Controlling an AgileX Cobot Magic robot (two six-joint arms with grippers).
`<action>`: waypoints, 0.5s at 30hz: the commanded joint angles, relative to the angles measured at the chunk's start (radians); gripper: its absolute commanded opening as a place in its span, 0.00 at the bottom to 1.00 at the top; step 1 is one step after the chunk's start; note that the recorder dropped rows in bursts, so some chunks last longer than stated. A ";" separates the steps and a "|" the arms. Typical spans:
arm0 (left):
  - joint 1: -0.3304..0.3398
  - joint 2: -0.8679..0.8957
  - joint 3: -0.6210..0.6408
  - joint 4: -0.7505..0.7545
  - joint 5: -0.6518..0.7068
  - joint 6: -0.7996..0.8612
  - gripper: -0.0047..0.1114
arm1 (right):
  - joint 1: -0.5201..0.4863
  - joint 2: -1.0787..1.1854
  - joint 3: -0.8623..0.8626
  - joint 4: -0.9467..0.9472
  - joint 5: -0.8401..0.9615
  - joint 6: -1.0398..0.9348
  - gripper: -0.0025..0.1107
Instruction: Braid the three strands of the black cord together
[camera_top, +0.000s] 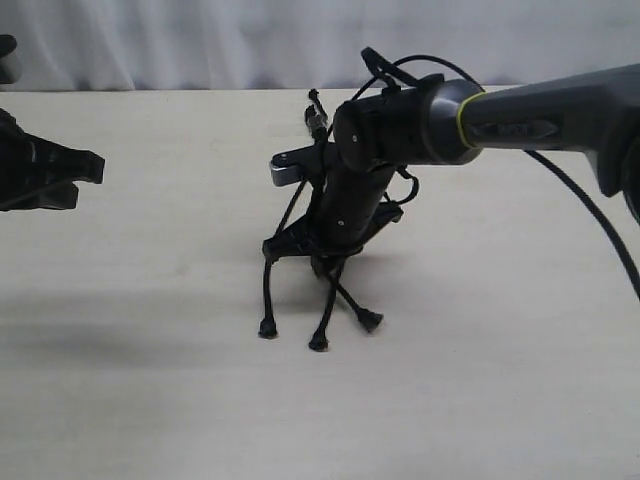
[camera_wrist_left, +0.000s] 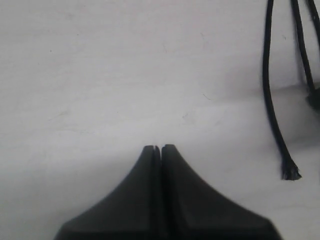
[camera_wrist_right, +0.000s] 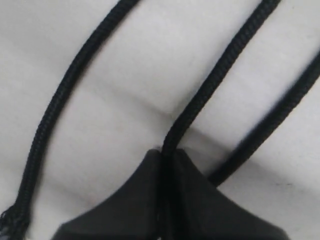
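The black cord's joined end (camera_top: 316, 118) lies at the back of the table behind my right arm. Its three strands run toward the front and end in flared tips: left (camera_top: 267, 327), middle (camera_top: 318, 342), right (camera_top: 371, 321). My right gripper (camera_top: 326, 262) points down over them and is shut on one strand (camera_wrist_right: 210, 85), which runs straight into its closed tips (camera_wrist_right: 167, 151). The other two strands (camera_wrist_right: 55, 110) (camera_wrist_right: 280, 117) lie on either side. My left gripper (camera_wrist_left: 160, 147) is shut on nothing, far left (camera_top: 85, 170); the strands and their tips (camera_wrist_left: 289, 172) lie well to its right.
A small silver-ended fitting (camera_top: 288, 169) is part of the right arm, sticking out on its left. The arm's smooth black cable (camera_top: 580, 205) loops over the right side of the pale table (camera_top: 150, 400). A white curtain (camera_top: 200, 40) hangs behind the table.
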 joint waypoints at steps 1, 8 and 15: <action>-0.007 0.001 -0.007 -0.006 -0.013 0.002 0.04 | 0.007 -0.053 -0.066 0.073 0.043 0.006 0.06; -0.007 0.001 -0.007 -0.006 -0.013 0.002 0.04 | 0.077 -0.038 -0.100 0.292 -0.099 -0.058 0.06; -0.007 0.001 -0.007 -0.006 -0.013 0.002 0.04 | 0.147 0.027 -0.100 0.298 -0.232 -0.054 0.15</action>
